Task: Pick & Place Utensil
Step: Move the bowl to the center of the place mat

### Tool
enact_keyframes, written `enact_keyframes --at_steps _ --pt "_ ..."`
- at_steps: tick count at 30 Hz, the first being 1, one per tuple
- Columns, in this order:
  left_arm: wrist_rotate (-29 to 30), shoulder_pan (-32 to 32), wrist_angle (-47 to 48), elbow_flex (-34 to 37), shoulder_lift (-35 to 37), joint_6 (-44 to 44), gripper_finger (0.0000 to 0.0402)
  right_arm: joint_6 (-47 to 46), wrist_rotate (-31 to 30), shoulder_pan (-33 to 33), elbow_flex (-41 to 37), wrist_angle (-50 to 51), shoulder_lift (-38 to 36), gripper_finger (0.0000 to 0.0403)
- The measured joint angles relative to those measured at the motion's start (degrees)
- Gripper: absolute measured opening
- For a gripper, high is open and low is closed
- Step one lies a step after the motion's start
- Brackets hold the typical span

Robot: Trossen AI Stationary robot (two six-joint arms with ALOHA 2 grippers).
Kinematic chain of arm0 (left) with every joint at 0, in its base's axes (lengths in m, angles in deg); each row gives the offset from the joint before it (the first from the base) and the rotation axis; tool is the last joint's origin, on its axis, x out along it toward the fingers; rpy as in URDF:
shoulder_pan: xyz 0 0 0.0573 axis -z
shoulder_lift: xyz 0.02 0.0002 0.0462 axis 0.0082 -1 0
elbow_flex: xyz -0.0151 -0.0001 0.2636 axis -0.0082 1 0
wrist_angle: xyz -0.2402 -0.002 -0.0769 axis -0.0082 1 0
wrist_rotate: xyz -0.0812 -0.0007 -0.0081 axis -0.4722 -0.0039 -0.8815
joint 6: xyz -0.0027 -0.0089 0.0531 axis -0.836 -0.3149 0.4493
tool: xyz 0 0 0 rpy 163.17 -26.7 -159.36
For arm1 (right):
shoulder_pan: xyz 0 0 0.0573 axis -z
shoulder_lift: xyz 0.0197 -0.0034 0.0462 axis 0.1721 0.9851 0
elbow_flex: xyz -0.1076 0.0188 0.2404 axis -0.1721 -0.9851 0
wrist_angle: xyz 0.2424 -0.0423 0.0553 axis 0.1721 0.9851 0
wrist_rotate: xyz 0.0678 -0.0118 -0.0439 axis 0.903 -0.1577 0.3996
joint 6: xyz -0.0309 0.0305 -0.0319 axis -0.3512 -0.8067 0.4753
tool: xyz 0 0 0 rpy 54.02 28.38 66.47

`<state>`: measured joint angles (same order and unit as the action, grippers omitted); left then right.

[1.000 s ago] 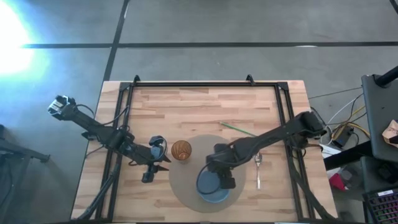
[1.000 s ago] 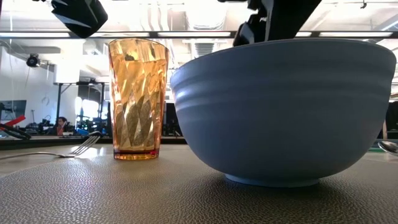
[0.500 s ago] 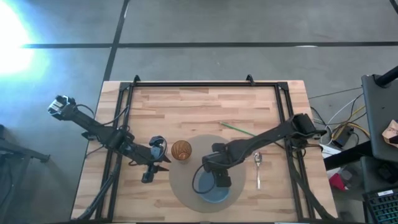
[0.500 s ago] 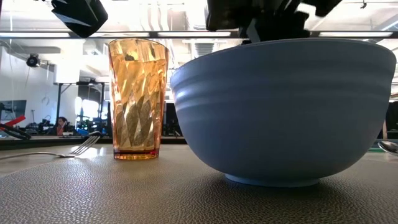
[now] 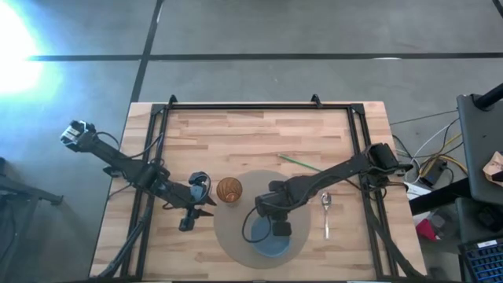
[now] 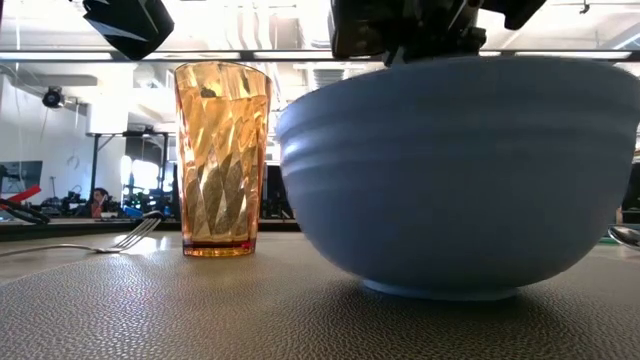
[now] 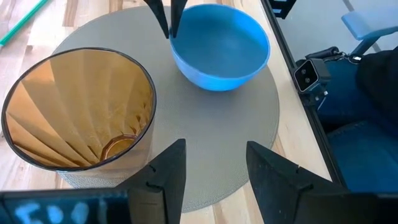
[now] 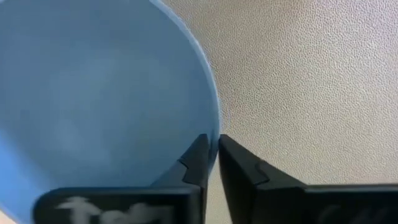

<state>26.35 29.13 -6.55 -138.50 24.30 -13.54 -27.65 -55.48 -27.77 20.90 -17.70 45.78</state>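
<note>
A blue bowl (image 5: 272, 238) sits on a round grey mat (image 5: 236, 240), with an amber ribbed cup (image 5: 229, 189) standing at the mat's far left. My right gripper (image 8: 211, 152) is over the bowl's far-left rim and shut on it. A metal utensil (image 5: 327, 211) lies flat on the wood just right of the mat. The low view shows a fork (image 6: 115, 241) lying left of the cup (image 6: 222, 155). My left gripper (image 7: 212, 168) stands open left of the cup, with nothing between its fingers. My right gripper pinches the bowl's rim (image 8: 215, 127) at its far-left side, one finger (image 8: 198, 160) inside the bowl and the other (image 8: 242, 167) outside. The fingers point down from above. The bowl stays upright, and its base (image 6: 440, 290) still seems to rest on the mat.
A thin green stick (image 5: 299, 162) lies on the wood beyond the mat. Black frame rails (image 5: 354, 134) run along the table's far, left and right sides. Bare wood lies across the table's far half.
My right gripper has moved a little toward the table's left edge and come down onto the bowl's far-left rim. In the low view the bowl's rim now stands slightly higher than before. The left arm has kept still.
</note>
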Motion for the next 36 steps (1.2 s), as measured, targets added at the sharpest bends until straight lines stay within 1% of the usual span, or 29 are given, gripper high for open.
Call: enact_keyframes --at_steps 3,14,22,36 --pt "0.02 -0.01 0.02 0.00 0.00 0.00 0.0159 -0.68 0.36 0.21 -0.21 0.11 -0.04 0.0013" --pt "0.00 -0.01 0.09 0.00 0.00 0.02 0.0159 -1.28 0.35 0.69 -0.33 0.08 -0.36 0.0011" --pt "0.00 -0.04 0.11 -0.01 0.00 0.02 0.0158 -2.40 -0.07 1.62 -0.09 0.09 -2.16 0.0011" --pt "0.00 -0.02 0.11 -0.02 0.00 0.02 0.0158 -6.89 0.02 8.32 0.55 -0.01 -2.86 0.0011"
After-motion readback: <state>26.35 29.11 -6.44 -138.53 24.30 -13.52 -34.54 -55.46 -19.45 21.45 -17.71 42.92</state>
